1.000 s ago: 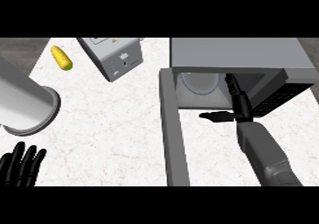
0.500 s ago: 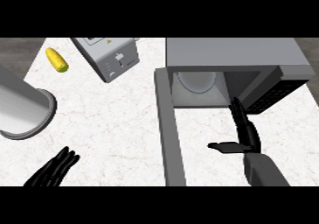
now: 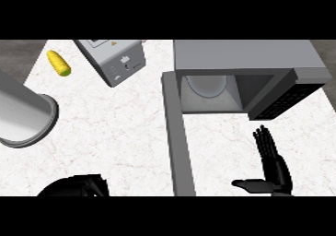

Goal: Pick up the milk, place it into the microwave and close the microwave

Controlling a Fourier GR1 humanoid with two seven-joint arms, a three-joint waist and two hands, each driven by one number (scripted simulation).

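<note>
Two hands showed along the lower edge of the counter (image 3: pixel 116 133), and neither was near the toaster. At far left stood a large grey cylinder (image 3: pixel 14 110); its contents could not be seen. Beyond it, toward the far edge, lay a yellow corn cob (image 3: pixel 59 63). The left hand (image 3: pixel 75 186) appeared only as a dark mass at the lower edge, and whether it was open or closed could not be told. The toaster, by its look a grey printed box, lay on the counter at the far side, between the corn cob and the microwave (image 3: pixel 241 55), outside the oven and untouched. The microwave door (image 3: pixel 178 138) stood fully open, reaching toward the near edge. The cavity showed only its round plate (image 3: pixel 205 85); the milk, already put in, was out of sight deeper inside. The right hand (image 3: pixel 274 168) hung in front of the cavity, right of the door, fingers (image 3: pixel 264 138) straight, thumb spread, holding nothing.

Step in hand, as judged: closing the microwave door, not yet done. The next move called for the left hand to reach the open door and push it shut. The open door lay between the right hand and the toaster. Only door closing was still to do.
</note>
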